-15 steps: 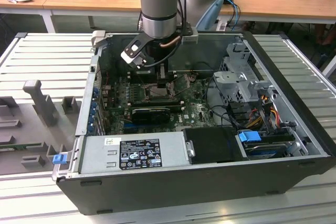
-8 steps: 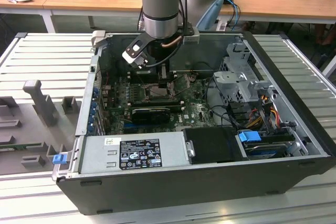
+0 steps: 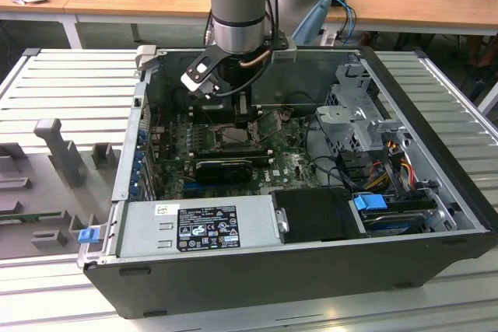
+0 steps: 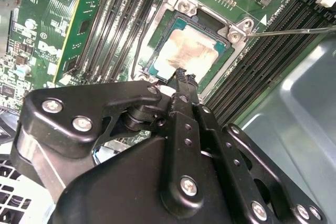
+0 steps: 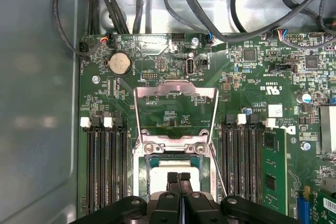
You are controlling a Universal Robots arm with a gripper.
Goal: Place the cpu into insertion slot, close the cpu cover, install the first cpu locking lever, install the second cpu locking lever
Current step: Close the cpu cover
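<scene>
cpu point(image 4: 189, 51) in insertion slot point(image 4: 207, 21), cpu cover point(image 5: 157, 90) open

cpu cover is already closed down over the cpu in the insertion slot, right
Not right: the cpu cover is open, swung back off the insertion slot, as the first wrist view shows. The cpu does sit in the slot.

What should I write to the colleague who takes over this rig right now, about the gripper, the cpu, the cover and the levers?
Gripper: shut, holding nothing, tips low over one edge of the cpu; I cannot tell if they touch it.
The cpu lies flat in the insertion slot.
The cpu cover is swung open and lies back over the board.
One thin locking lever stands free beside the slot.
Done: cpu placed.
Left: cover not closed, levers not installed.
</scene>
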